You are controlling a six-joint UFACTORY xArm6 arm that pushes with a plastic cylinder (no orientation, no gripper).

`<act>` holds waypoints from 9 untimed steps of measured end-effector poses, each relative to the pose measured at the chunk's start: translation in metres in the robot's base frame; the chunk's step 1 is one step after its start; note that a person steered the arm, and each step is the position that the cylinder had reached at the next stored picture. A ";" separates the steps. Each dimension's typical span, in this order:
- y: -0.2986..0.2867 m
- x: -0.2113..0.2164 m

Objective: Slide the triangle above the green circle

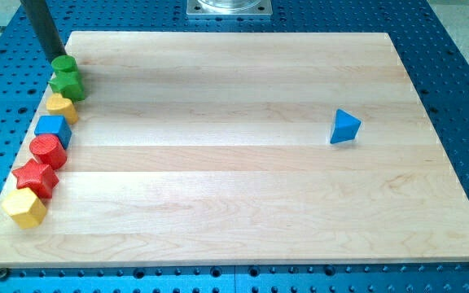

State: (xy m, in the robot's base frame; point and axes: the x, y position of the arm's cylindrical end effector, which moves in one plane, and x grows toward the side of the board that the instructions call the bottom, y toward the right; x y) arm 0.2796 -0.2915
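A blue triangle (344, 128) lies alone on the right half of the wooden board (234, 155). A green circle (63, 64) sits at the top of a column of blocks along the board's left edge. My dark rod comes down from the view's top left, and my tip (56, 56) ends right at the upper left rim of the green circle, seemingly touching it. The triangle is far to the right of my tip and of the green circle.
Below the green circle, down the left edge, sit a green star (67, 83), a yellow block (62, 107), a blue cube (53, 129), a red round block (49, 150), a red star (36, 177) and a yellow hexagon (25, 207). Blue perforated table surrounds the board.
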 end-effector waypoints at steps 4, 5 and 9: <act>0.190 0.001; 0.338 0.009; 0.287 0.111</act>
State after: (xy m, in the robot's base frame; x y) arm 0.3902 -0.0049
